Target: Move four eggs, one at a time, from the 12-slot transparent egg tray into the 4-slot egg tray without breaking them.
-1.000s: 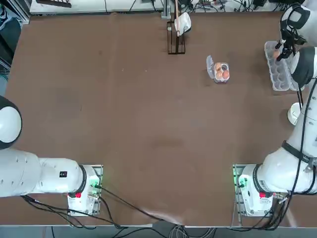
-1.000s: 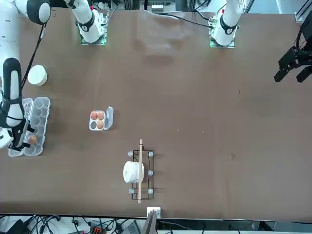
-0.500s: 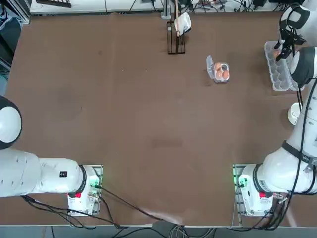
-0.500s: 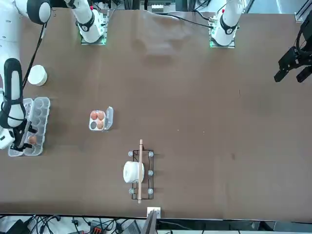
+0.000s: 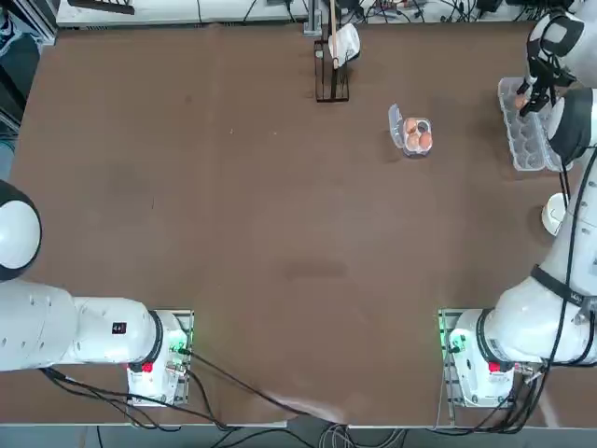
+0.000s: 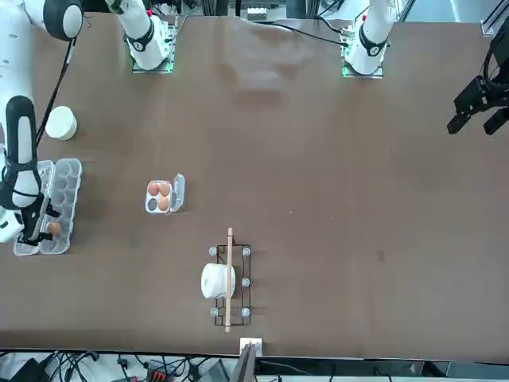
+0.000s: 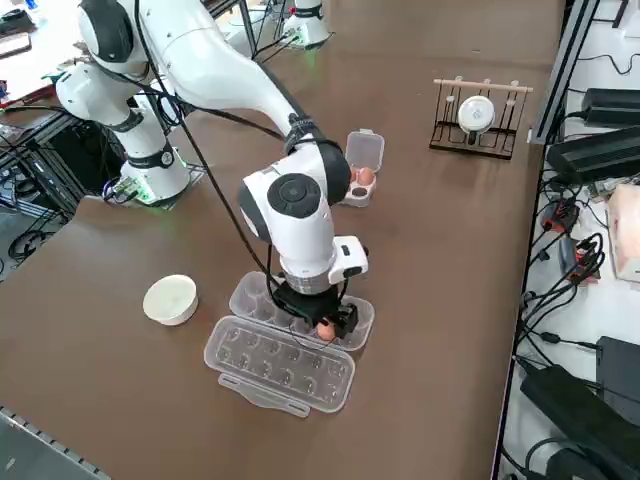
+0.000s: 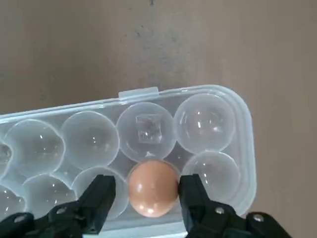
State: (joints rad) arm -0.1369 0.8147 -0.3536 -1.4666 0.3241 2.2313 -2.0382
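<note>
The right gripper (image 8: pixel 148 182) stands spread around a smooth, glossy orange-brown egg (image 8: pixel 153 191) in the long clear carton (image 8: pixel 91 140), one finger perhaps touching it. Farther off, the small clear tray (image 6: pixel 152 204) holds three similar eggs (image 6: pixel 164 189).

The right arm reaches forward, its wrist bent downward, the jaws (image 8: pixel 142 191) parted and low.
</note>
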